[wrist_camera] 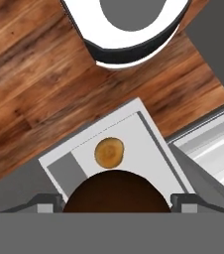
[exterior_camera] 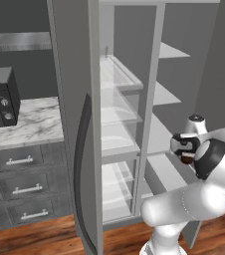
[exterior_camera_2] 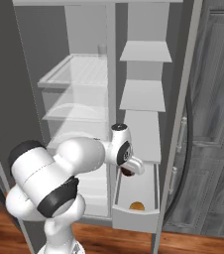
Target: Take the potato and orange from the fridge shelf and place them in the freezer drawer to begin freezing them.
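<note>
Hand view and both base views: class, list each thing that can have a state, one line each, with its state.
freezer drawer: pulled out, open.
potato: lying in the freezer drawer.
orange: gripped, hanging over the drawer.
claw: shut on the orange.
fridge door: swung open.
cabinet drawers: shut.

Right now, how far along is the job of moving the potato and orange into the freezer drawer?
One done: a tan-yellow lump, likely the potato, lies in the open light-grey freezer drawer. In hand: the end effector holds a dark brown round ball, apparently the orange, above that drawer. Left: lower and release it.
</note>
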